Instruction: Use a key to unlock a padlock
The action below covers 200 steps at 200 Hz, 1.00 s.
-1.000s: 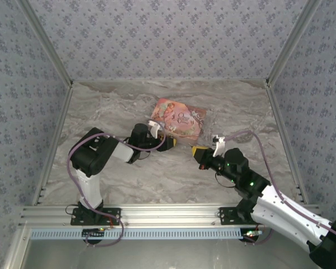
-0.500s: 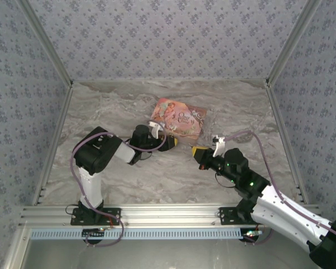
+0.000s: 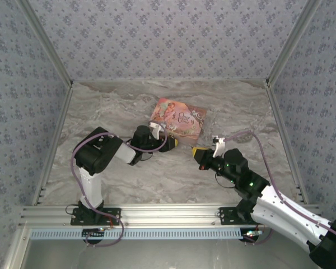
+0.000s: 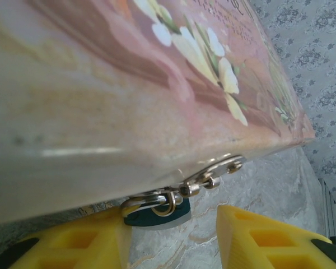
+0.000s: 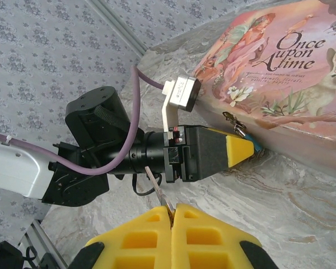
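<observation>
Left wrist: small teal-blue padlock [image 4: 157, 217], silvery shackle [image 4: 143, 200], beneath pink box [image 4: 101, 84]

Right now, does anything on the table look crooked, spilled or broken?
Nothing spilled or broken. The pink illustrated box lies skewed to the marble table edges; the tiny blue padlock hangs at its metal clasp, between the left yellow fingers.

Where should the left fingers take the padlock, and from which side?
Grip the padlock by its blue body, not the shackle, which is hooked through the clasp of the pink box. Come in low along the table from the clasp side, fingers either side: the body hangs out below the box edge.
</observation>
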### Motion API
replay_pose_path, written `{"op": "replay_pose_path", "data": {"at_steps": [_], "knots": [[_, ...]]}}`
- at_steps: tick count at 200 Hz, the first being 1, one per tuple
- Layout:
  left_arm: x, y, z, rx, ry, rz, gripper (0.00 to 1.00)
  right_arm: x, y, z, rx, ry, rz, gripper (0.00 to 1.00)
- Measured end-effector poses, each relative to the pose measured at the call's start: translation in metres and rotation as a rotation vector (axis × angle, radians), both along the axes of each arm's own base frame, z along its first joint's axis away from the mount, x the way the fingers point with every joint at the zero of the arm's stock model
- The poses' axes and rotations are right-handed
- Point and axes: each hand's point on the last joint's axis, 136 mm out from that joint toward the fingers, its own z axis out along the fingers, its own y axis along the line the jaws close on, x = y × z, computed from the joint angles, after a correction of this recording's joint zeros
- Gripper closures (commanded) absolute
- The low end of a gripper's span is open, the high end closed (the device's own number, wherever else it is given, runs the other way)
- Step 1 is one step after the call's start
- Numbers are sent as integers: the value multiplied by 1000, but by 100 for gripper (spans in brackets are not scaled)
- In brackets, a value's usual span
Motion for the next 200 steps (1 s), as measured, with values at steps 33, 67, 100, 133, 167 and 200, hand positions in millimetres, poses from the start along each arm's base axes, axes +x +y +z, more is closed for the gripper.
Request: {"op": "replay_pose_path", "data": {"at_steps": [33, 67, 100, 133, 167, 200], "knots": [[1, 1, 0, -6, 18, 12, 62, 0, 0, -1, -1, 2, 0, 100], [0, 1, 1, -15, 24, 16, 62, 0, 0, -2, -2, 3, -1, 100], [1, 0, 3, -28, 30, 21, 62, 0, 0, -2, 0, 6, -2, 100], [0, 0, 4, -41, 37, 27, 61, 0, 0, -2, 4, 3, -2, 100], [-1, 2, 3, -46, 50, 34, 59, 0, 0, -5, 3, 7, -3, 100], [-2, 2, 4, -54, 50, 36, 59, 1, 0, -4, 9, 2, -5, 100]]}}
